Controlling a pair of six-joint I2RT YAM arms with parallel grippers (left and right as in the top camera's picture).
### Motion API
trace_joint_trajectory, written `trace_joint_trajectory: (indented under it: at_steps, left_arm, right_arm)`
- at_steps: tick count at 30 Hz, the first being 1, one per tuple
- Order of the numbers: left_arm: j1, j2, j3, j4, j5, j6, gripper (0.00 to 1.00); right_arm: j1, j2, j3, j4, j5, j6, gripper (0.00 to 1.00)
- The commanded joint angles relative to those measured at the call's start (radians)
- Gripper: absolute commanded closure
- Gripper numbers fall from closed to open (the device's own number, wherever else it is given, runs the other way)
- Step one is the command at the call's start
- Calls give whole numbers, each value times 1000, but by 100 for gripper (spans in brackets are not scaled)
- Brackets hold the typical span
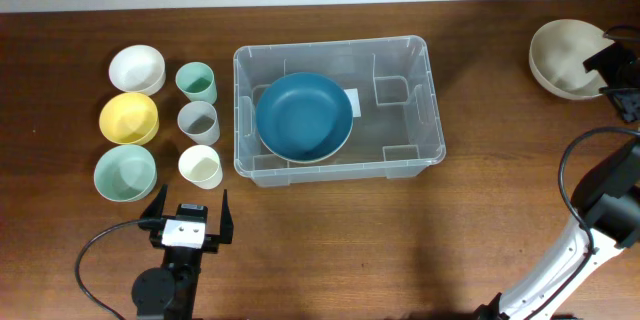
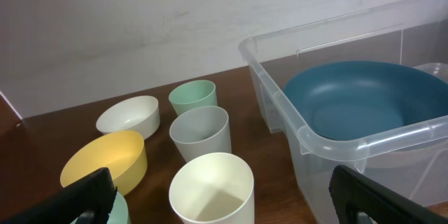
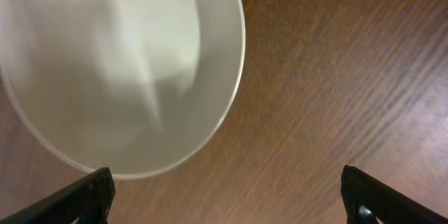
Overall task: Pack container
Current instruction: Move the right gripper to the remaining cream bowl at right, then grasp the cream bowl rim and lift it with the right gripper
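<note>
The clear container (image 1: 434, 110) stands mid-table with a dark blue bowl (image 1: 303, 116) inside at its left end; both show in the left wrist view, the container (image 2: 280, 98) and the blue bowl (image 2: 364, 105). My left gripper (image 1: 188, 217) is open and empty just in front of the cream cup (image 1: 200, 166), which sits between its fingers in the left wrist view (image 2: 211, 189). My right gripper (image 1: 618, 78) is open over the right side of a beige bowl (image 1: 563, 57) at the far right; in the right wrist view that bowl (image 3: 119, 63) fills the upper left.
Left of the container stand a white bowl (image 1: 137, 68), a yellow bowl (image 1: 129, 117), a mint bowl (image 1: 125, 172), a green cup (image 1: 197, 82) and a grey cup (image 1: 198, 121). The table edge is close beyond the beige bowl.
</note>
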Motion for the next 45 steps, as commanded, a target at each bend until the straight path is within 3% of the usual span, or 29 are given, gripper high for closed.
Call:
trace_joint_trajectory:
  at_steps: [1,19,28,38,45]
  left_arm:
    - [5,-7,-2,-6,-3,13,0]
    - [5,-7,-2,-6,-3,13,0]
    - [5,-7,-2,-6,-3,13,0]
    - [5,-7,-2,-6,-3,13,0]
    - [5,-7,-2,-6,-3,13,0]
  right_arm:
    - [-3,33,-5,21,-6,57,1]
    - [-23,134,-5,8,27,165,1]
    - [-24,135,-5,-56,209,165,1]
    - [-81,135,-5,-158,217,191,1]
    - [-96,135,-5,-119,96,88,1]
